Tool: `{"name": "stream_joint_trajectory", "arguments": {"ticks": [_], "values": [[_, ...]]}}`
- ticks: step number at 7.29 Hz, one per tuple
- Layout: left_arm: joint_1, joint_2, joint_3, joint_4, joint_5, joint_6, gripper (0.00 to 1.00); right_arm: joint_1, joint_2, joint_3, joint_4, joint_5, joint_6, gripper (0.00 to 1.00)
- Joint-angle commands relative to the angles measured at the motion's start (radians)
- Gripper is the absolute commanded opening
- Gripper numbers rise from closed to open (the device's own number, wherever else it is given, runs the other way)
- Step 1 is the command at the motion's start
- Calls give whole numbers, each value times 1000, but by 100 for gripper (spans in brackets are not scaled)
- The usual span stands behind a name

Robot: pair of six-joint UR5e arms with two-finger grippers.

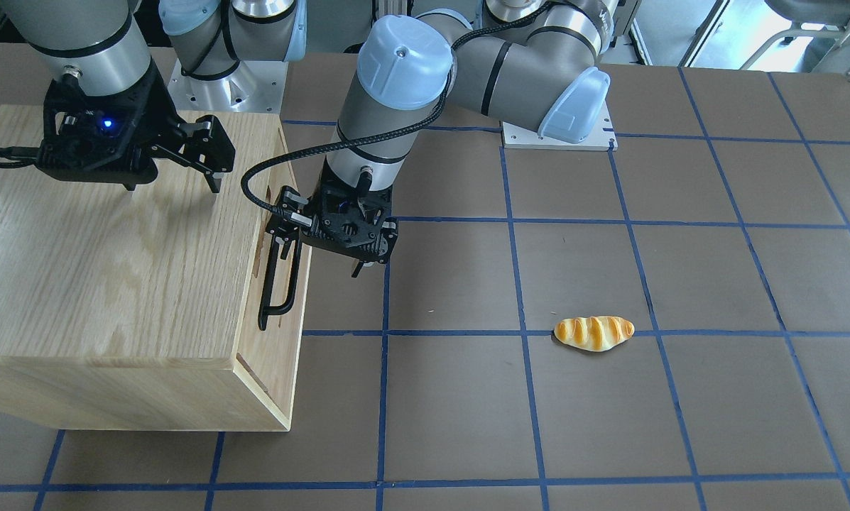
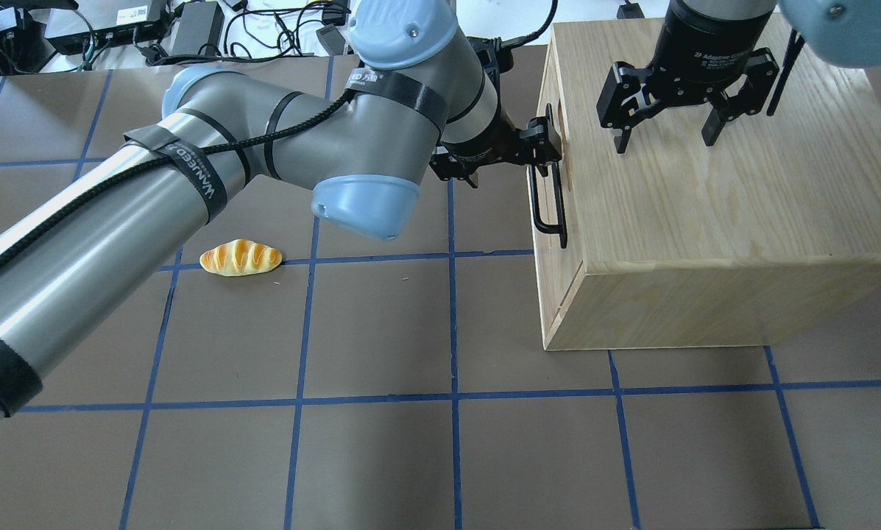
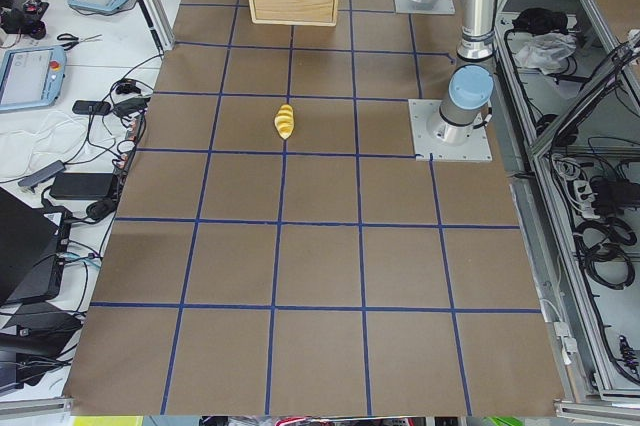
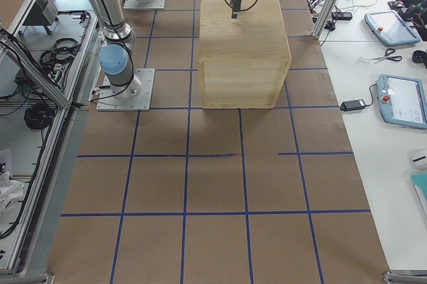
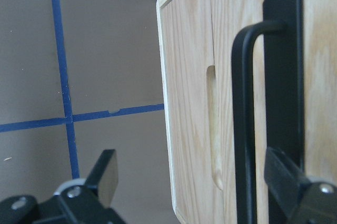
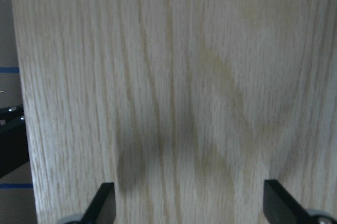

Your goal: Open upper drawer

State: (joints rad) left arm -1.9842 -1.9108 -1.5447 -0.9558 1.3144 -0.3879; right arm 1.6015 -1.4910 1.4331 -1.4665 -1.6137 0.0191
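Observation:
The upper drawer's oak front (image 1: pixel 251 312) sits flush in the cabinet (image 1: pixel 112 270), with its black bar handle (image 1: pixel 282 277) upright on the face. My left gripper (image 1: pixel 318 259) is open at the handle's far end. In the left wrist view the handle (image 5: pixel 242 129) stands between the fingers (image 5: pixel 287 182), close to the right one and not clamped. In the overhead view the handle (image 2: pixel 547 202) lies just beside the left gripper (image 2: pixel 510 158). My right gripper (image 2: pixel 664 140) is open and empty, fingertips just above the cabinet top (image 6: pixel 174 77).
The oak cabinet (image 2: pixel 705 206) stands on the brown gridded table on my right side. A toy bread roll (image 2: pixel 241 258) lies on the table to the left of it, also seen in the front view (image 1: pixel 594 333). The left arm's cable (image 1: pixel 254 177) loops near the cabinet corner.

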Motion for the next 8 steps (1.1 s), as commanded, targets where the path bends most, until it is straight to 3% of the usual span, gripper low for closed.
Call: {"name": "stream_joint_trajectory", "arguments": {"ticks": [1, 8], "values": [[1, -8, 1, 2, 8, 26, 100, 0, 0, 0, 0, 0, 1, 100], [4, -13, 11, -4, 66, 64, 100, 0, 0, 0, 0, 0, -1, 100]]}}
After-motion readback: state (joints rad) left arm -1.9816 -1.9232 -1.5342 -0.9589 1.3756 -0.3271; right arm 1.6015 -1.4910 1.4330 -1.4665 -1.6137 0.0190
